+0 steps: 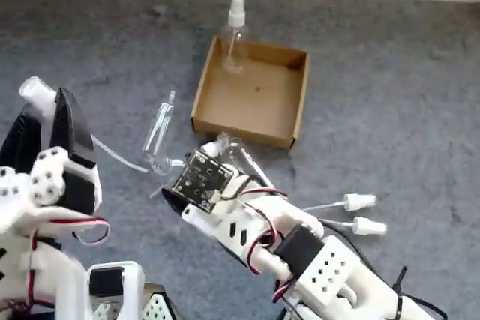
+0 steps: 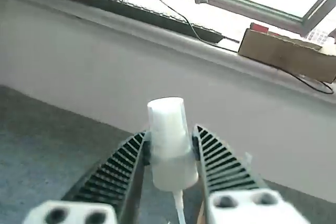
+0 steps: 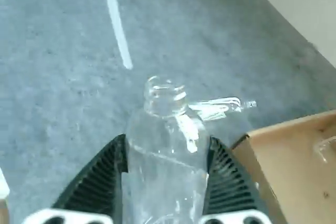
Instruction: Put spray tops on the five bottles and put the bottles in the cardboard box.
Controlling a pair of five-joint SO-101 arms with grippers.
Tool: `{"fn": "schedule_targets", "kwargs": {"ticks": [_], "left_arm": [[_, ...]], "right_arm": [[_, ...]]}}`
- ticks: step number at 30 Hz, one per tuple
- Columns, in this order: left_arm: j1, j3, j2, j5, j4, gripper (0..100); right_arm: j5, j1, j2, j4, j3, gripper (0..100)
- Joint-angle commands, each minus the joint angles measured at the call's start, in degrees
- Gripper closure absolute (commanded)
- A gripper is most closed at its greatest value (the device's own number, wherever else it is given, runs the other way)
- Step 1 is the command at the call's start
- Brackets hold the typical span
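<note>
My left gripper (image 2: 170, 141) is shut on a white spray top (image 2: 169, 145), held up off the grey table at the left (image 1: 36, 92); its thin dip tube (image 1: 120, 157) trails down toward the middle. My right gripper (image 3: 165, 153) is shut on a clear bottle (image 3: 165, 129) with an open neck, just in front of the cardboard box (image 1: 285, 58). A bottle with a spray top (image 1: 235, 31) stands in the box's far left corner. Another clear open bottle (image 1: 159, 131) lies left of the box.
Two loose spray tops (image 1: 360, 201) (image 1: 370, 225) lie on the grey carpet (image 1: 390, 110) right of the right arm. The box's near corner (image 3: 294, 166) sits close beside the held bottle. The lying bottle (image 3: 220, 107) is just beyond the held bottle's neck.
</note>
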Motion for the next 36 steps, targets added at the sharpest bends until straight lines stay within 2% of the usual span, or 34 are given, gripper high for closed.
{"fn": "schedule_targets", "kwargs": {"ticks": [1,7,14,24,27,30,32,36], "left_arm": [[-0.66,5.58,-5.58,0.53,-7.82,100],[0.13,7.52,-6.29,0.79,-8.7,100],[10.77,8.4,-1.36,0.44,-8.44,100],[11.65,23.34,-2.77,0.44,-8.7,100],[15.08,28.0,-5.32,0.26,-8.7,100],[19.65,31.96,-7.87,-0.26,-8.7,100],[22.02,34.33,-9.45,-3.43,-8.79,100],[24.22,39.34,-11.74,-4.92,-9.76,100]], "right_arm": [[-1.49,-0.57,-2.51,-3.47,0.75,99.4],[-1.41,-0.57,-3.3,-3.47,1.36,99.4],[-1.49,-0.57,-3.3,-3.47,1.36,99.4],[-1.67,-0.31,-3.3,-3.65,1.36,99.4],[-1.76,-0.22,-3.3,-3.65,1.36,99.4],[-5.36,1.19,-3.3,-3.74,1.36,99.4],[-7.21,3.03,-3.38,-3.74,1.27,99.4],[-8.0,4.44,-3.38,-3.74,1.36,99.4]]}}
